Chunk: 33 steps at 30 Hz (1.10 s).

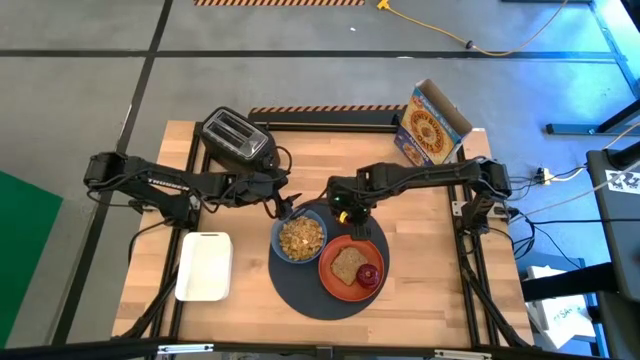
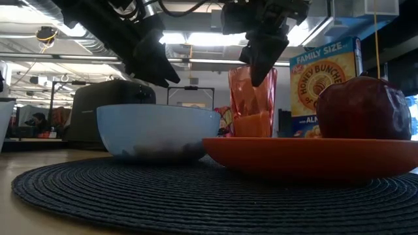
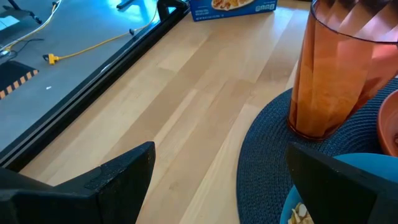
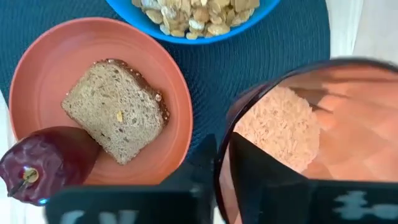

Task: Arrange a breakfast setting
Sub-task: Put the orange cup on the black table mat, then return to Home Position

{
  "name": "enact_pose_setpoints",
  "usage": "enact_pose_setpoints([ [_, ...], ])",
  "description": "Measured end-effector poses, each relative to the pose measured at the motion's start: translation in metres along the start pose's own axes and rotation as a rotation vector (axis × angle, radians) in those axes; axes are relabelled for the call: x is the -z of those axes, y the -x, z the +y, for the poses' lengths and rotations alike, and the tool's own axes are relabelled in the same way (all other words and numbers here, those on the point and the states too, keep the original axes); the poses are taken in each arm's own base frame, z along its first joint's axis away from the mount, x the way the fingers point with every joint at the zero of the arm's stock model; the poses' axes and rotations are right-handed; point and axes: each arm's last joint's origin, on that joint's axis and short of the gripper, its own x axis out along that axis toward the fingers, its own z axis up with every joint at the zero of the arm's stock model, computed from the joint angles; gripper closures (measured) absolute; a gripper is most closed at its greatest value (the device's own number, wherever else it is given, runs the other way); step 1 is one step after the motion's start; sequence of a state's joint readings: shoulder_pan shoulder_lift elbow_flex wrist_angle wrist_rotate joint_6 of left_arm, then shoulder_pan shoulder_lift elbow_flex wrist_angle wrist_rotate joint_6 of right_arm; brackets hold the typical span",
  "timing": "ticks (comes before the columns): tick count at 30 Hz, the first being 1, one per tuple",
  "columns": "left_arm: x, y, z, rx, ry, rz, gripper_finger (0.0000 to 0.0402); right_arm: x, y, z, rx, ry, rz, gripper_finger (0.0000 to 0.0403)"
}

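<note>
A round dark-grey mat [image 1: 310, 295] lies at the table's near middle. On it stand a blue bowl [image 1: 300, 238] of cereal and an orange plate [image 1: 335, 285] carrying a brown toast slice [image 4: 115, 109] and a dark-red fruit [image 4: 40, 165]. A translucent orange cup [image 2: 253, 101] stands at the mat's far edge, behind the plate, with my right gripper [image 4: 217, 155] shut on it from above. My left gripper [image 3: 217, 186] hangs open just beyond the bowl's far left side, holding nothing. My right gripper pinches the cup's rim [image 4: 219, 146], one finger [image 4: 261, 171] inside the cup and the other [image 4: 199, 168] outside its wall. The fingers come from above and point steeply down. The cup stands upright, its base [image 3: 311, 127] on the mat.
A black toaster [image 1: 238, 138] stands at the far left, a cereal box [image 1: 432, 125] at the far right, and a white tray [image 1: 205, 265] at the near left. Bare wood lies between the mat and the table's far edge.
</note>
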<state>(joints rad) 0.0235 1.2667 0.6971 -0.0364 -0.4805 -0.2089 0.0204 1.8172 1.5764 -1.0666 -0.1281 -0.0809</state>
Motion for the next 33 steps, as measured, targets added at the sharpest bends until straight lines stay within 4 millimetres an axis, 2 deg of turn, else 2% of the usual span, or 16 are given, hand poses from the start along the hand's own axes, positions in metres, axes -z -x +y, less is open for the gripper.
enact_pose_setpoints([
  [9,0.001,0.0,0.0,-0.003,-0.007,0.014,0.0045,-0.006,0.004,0.0,0.005,-0.011,-0.049,0.0276],
  [15,0.001,0.0,0.001,-0.015,-0.007,0.011,0.0045,-0.012,0.027,0.002,0.009,0.003,-0.09,0.0232],
  [21,0.001,0.0,0.002,-0.049,-0.009,0.004,0.0045,-0.014,0.058,0.006,0.018,0.025,-0.173,0.0219],
  [26,0.002,0.001,0.0,-0.023,-0.018,0.009,0.0045,-0.008,0.082,0.009,0.056,0.032,-0.239,0.022],
  [33,0.002,0.006,-0.004,-0.187,-0.038,-0.042,0.0045,0.01,0.12,0.012,0.173,0.026,-0.345,0.0221],
])
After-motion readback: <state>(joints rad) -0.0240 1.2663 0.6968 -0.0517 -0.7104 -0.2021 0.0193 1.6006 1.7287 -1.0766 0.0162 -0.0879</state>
